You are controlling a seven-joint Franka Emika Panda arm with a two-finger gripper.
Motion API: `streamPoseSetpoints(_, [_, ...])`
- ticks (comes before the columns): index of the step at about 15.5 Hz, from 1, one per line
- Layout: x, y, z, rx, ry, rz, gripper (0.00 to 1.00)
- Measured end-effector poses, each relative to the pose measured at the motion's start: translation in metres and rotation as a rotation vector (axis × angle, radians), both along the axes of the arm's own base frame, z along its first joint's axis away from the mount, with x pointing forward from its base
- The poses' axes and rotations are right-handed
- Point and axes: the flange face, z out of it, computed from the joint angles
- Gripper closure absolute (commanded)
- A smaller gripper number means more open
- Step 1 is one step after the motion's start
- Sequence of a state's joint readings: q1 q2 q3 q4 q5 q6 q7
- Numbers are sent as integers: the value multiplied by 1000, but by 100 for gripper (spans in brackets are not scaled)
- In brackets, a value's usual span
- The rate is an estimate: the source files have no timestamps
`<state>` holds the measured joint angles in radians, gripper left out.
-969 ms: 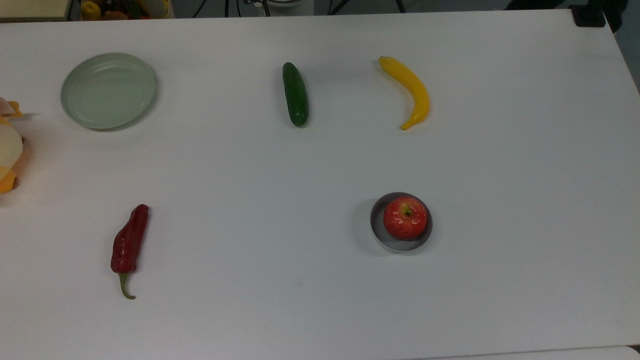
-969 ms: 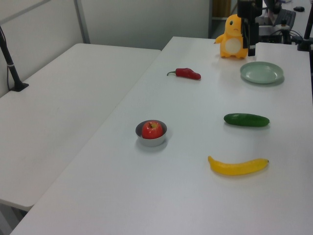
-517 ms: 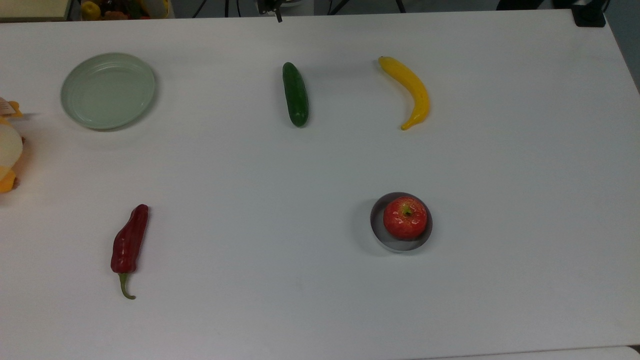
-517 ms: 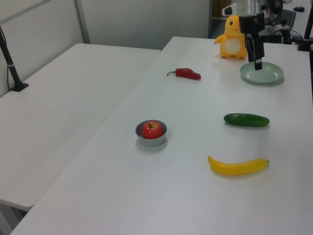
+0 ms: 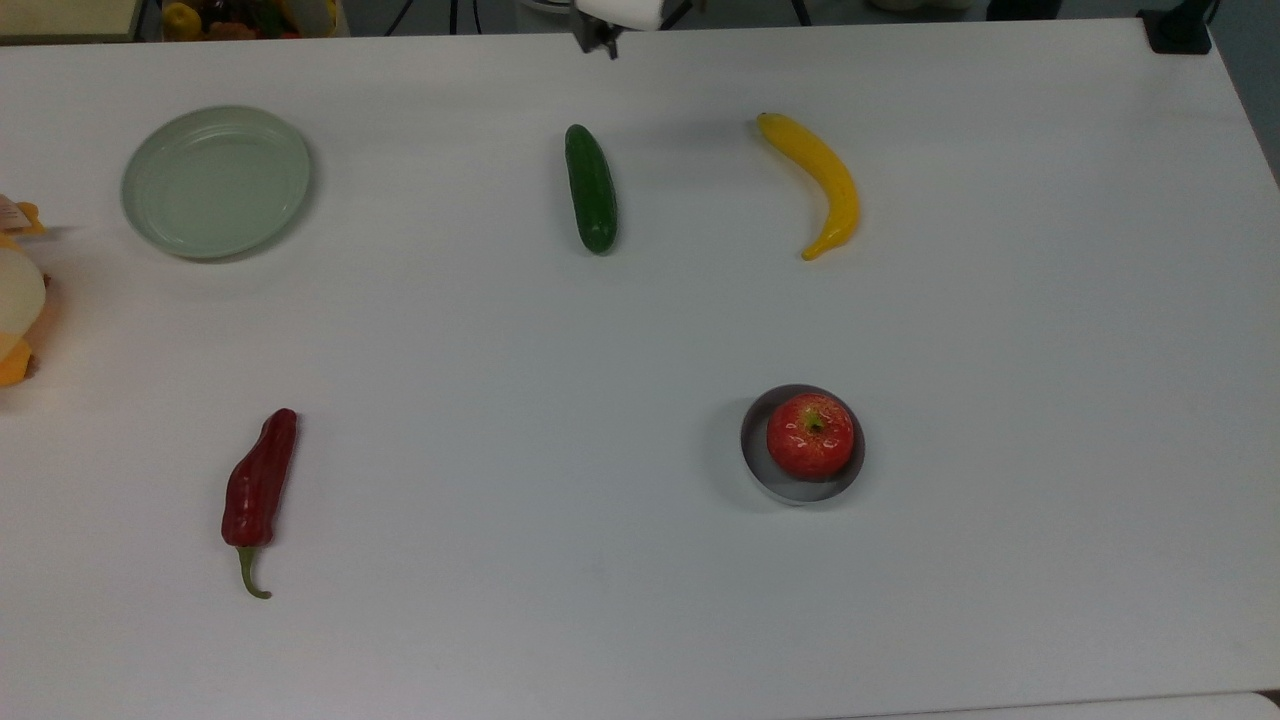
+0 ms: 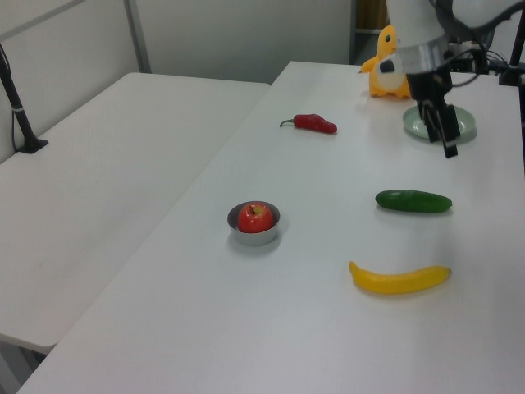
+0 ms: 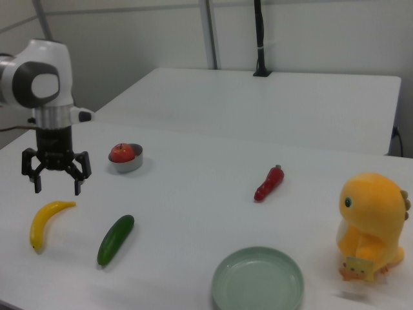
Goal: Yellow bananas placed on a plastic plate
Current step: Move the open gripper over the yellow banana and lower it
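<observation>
The yellow banana [image 5: 822,180] lies flat on the white table, toward the top view's upper right. It appears again as the banana [image 6: 399,279] and the banana [image 7: 45,222]. The pale green plastic plate [image 5: 216,182] sits empty at the top view's upper left, well apart from the banana. My gripper [image 7: 57,188] hangs open and empty above the table, just above and behind the banana in the right view. In the left view the gripper [image 6: 441,141] covers part of the plate [image 6: 464,125]. A bit of the gripper [image 5: 598,42] shows at the top view's upper edge.
A dark green cucumber [image 5: 591,188] lies between plate and banana. A red apple [image 5: 810,435] sits in a small grey dish [image 5: 790,490]. A red pepper [image 5: 258,485] lies at the top view's lower left. A yellow toy [image 7: 371,226] stands beside the plate.
The gripper has come down and moved away from the toy and plate, toward the cucumber and banana. It shifted rightward along the top view's upper edge. Nothing on the table moved.
</observation>
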<state>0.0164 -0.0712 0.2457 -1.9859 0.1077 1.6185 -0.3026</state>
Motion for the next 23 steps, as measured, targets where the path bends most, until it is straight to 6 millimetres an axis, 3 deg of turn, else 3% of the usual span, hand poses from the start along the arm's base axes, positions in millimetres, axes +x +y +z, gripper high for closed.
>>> streamPoseSetpoints(6, [-20, 73, -36, 28, -91, -13, 0])
streamPoseSetpoints(11, [-41, 129, -82, 81, -231, -46, 0])
streamPoseSetpoints(18, [-40, 153, -136, 143, -264, -72, 1])
streamPoseSetpoints(19, [-41, 156, -142, 139, -260, -66, 4])
streamPoseSetpoints(21, [-42, 160, -152, 113, -263, -61, 19])
streamPoseSetpoints(23, [-42, 163, -160, 93, -272, -54, 45])
